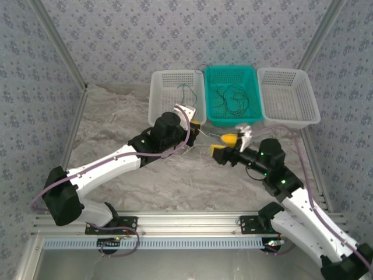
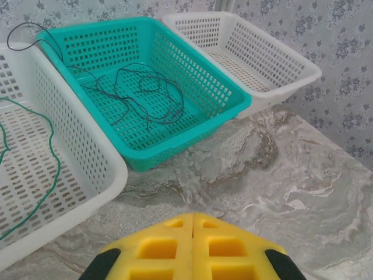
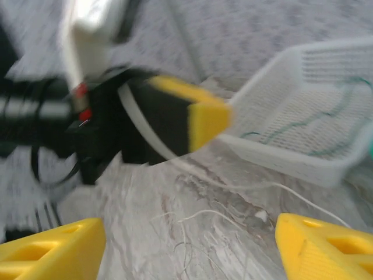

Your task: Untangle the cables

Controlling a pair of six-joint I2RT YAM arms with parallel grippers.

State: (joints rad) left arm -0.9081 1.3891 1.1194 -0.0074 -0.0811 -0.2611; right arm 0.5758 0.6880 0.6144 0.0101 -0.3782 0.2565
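One whitish cable (image 3: 274, 185) lies under the wide-open right gripper (image 3: 186, 248); left gripper (image 2: 193, 224) clenched. Centring before closing looks wise.

Left hand (image 2: 192, 226) pressed closed; right hand (image 3: 187, 248) spread wide apart.

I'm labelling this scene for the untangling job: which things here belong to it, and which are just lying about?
Job:
dark tangled cables
green cable
whitish cable on the table

Just there:
teal basket
left white basket
right white basket
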